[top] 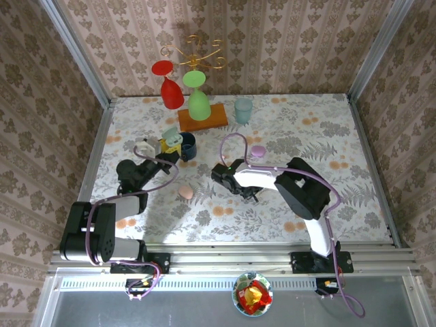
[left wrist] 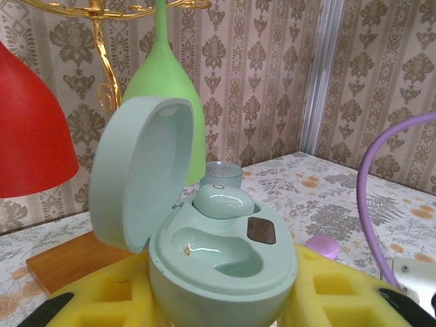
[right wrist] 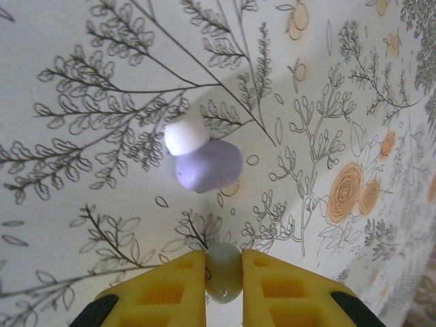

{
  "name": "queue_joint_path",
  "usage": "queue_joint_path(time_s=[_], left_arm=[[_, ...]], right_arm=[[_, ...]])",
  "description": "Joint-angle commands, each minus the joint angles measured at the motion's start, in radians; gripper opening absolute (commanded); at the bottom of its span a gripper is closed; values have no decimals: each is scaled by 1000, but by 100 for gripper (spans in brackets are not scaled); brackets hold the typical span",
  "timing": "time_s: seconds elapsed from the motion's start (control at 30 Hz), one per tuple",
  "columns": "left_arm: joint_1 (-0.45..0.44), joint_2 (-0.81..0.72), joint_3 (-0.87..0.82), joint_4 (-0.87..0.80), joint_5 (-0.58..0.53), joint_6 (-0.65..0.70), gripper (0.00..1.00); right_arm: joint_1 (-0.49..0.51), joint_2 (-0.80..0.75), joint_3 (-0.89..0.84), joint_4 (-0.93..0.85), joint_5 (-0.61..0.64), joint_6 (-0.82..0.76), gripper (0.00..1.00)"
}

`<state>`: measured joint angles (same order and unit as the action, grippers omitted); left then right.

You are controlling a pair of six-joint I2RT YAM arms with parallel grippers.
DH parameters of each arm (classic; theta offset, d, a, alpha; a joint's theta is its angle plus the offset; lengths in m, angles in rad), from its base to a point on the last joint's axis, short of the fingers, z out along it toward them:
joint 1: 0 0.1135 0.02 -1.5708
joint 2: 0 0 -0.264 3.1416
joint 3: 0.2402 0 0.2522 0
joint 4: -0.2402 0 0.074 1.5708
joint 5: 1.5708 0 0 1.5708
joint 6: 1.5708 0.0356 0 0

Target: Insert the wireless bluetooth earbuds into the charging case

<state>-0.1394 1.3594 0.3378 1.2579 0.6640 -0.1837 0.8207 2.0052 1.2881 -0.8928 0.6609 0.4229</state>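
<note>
Floral tablecloth [right wrist: 82, 204] bore a lilac earbud [right wrist: 208, 165] beyond the right gripper [right wrist: 223, 274], clamped on a pale earbud [right wrist: 223, 267]. Left gripper [left wrist: 221, 298] held the open case [left wrist: 218, 262].

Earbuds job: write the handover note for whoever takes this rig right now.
Left tool: shut on the open mint case.
Right tool: shut on a pale bud.
Done: a mint bud sits in the case; the slot beside it is empty.
Left: carry the held bud to that slot. A lilac bud with a white tip lies on the table, not yet picked up.
</note>
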Motion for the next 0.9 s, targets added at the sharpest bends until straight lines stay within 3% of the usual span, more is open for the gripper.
queue_joint_path(time_s=[0.0,0.47,0.63,0.87], left_arm=[[-23,1,0,28,-5,34,32],[-215,54,40,26,-106,149,32],[-267,98,74,28,-119,165,32],[-325,149,107,28,-97,217,32]], right_arm=[[-50,-120,-50,85,-86,21,18],[-329,-551,-325,515,-770,118,18],[-375,-661,-360,606,-934,168,18],[-379,-698,-381,763,-1113,223,19]])
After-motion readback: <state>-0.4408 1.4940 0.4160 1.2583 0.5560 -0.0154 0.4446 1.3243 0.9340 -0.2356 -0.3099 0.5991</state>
